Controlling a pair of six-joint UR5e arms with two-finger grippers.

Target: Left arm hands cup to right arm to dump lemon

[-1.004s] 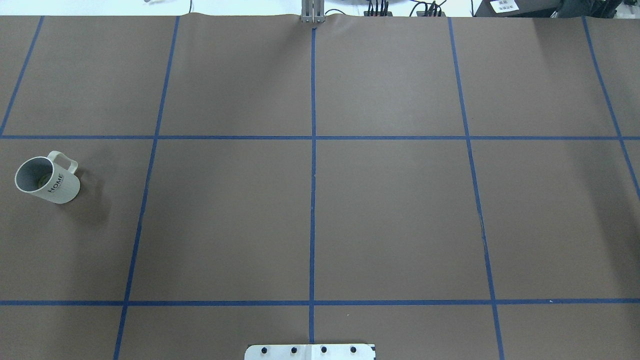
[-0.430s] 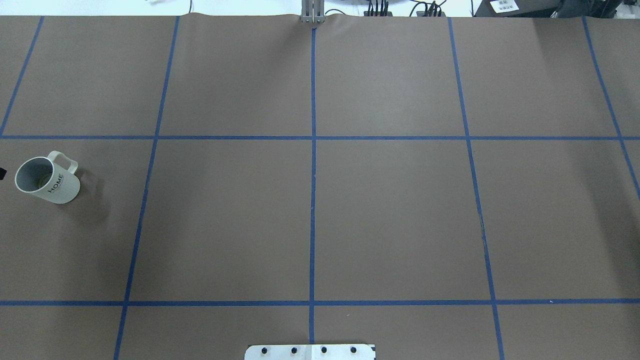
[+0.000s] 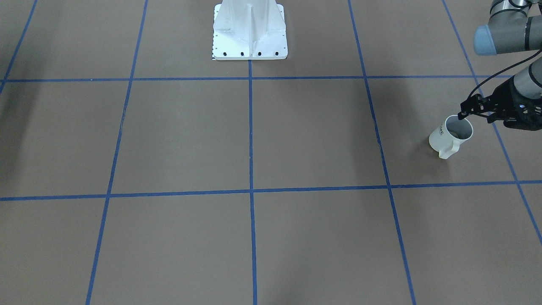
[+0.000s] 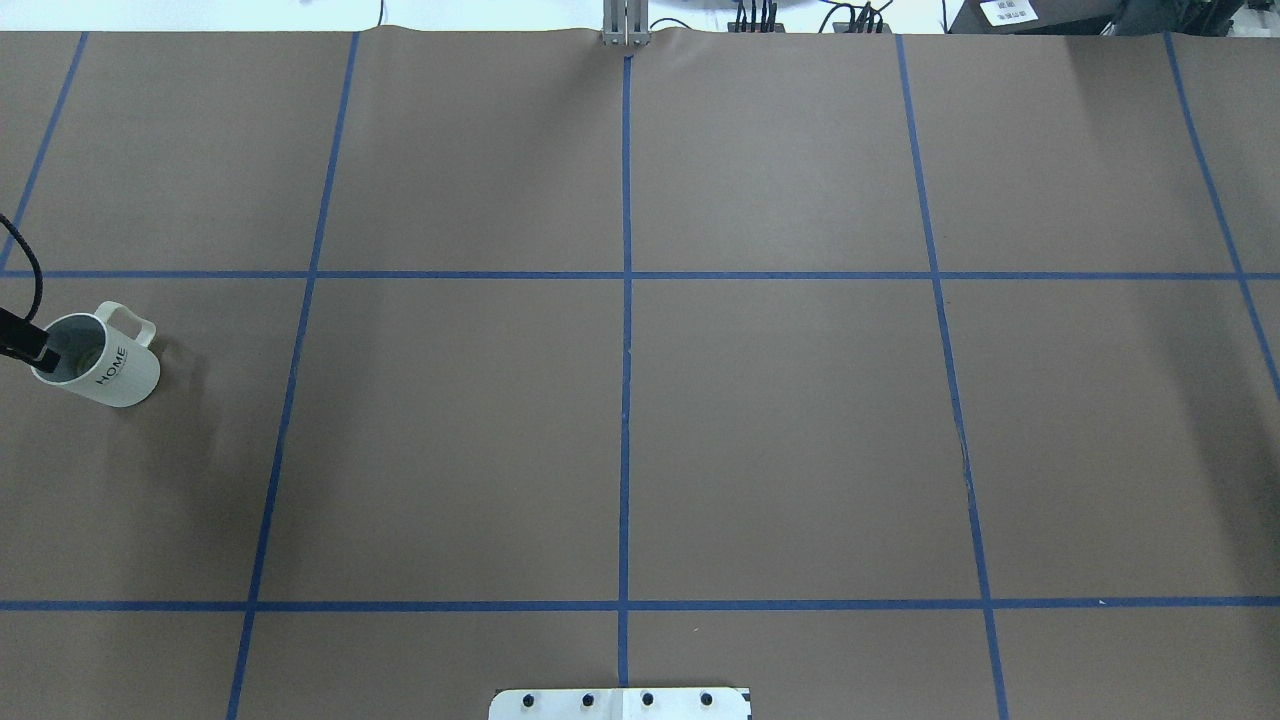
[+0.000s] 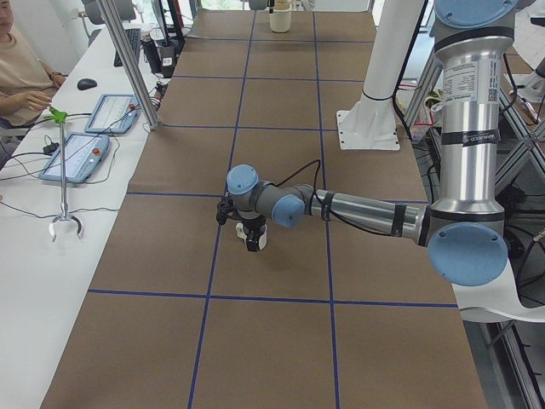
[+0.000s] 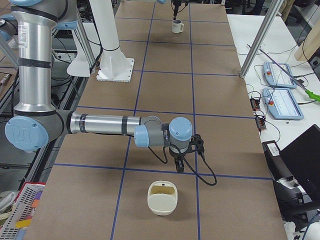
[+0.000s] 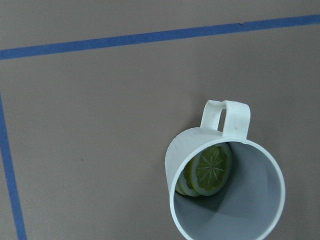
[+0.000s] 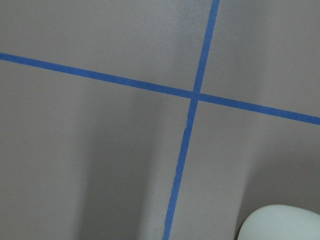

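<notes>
The cream-white cup (image 4: 110,372) marked "HOME" stands upright at the table's far left, handle toward the far side. It also shows in the front view (image 3: 442,137). The lemon (image 7: 210,170), yellowish-green slices, lies inside the cup (image 7: 225,190). My left gripper (image 3: 465,113) hangs over the cup's rim and looks open, with a black finger (image 4: 28,342) at the rim's left side. It holds nothing. My right gripper (image 6: 179,167) shows best in the right side view, pointing down over the table; I cannot tell if it is open or shut.
A cream rounded container (image 6: 161,197) sits on the table near my right gripper, and its edge shows in the right wrist view (image 8: 280,225). The robot's white base plate (image 4: 620,703) is at the near middle edge. Blue tape lines grid the brown table.
My left gripper has come in from the left edge and now reaches over the cup's rim. The cup has not moved.
</notes>
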